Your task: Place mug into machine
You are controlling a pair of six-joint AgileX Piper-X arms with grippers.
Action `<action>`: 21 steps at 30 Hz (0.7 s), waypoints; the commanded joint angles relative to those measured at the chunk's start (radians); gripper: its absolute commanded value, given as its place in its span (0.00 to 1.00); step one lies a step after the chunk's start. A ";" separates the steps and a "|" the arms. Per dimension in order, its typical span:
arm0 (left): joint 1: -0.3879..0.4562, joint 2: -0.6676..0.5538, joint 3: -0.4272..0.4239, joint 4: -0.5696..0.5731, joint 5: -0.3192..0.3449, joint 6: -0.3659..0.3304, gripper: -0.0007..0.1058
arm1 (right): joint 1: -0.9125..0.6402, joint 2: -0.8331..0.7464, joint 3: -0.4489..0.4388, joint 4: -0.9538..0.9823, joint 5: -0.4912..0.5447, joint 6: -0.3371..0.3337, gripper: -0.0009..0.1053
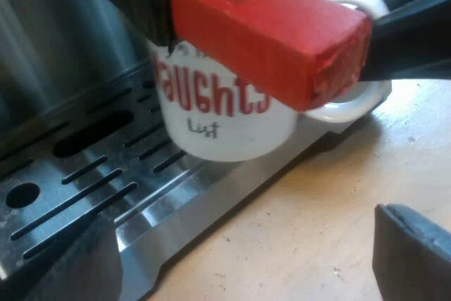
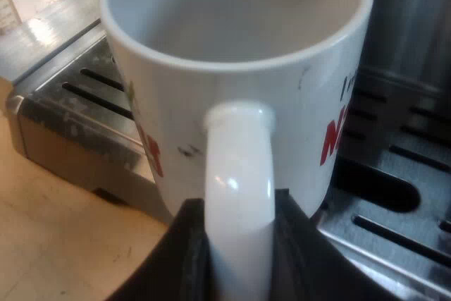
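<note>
mug (image 2: 296, 114), handle within right claw (image 2: 239, 248)

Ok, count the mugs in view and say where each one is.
1. The white mug is over the edge of the drip tray of the machine, beneath the holder's red handle end, its handle clamped by the right gripper. More could be out of sight.

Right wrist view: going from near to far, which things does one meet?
Right gripper, its black fingers shut on the handle → white ceramic mug with red lettering → slotted steel drip tray beyond it → dark steel wall of the espresso machine.
</note>
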 commanded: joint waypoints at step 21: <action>-0.003 -0.001 0.001 -0.003 0.036 -0.016 0.71 | -0.003 0.133 -0.134 -0.073 0.078 -0.032 0.53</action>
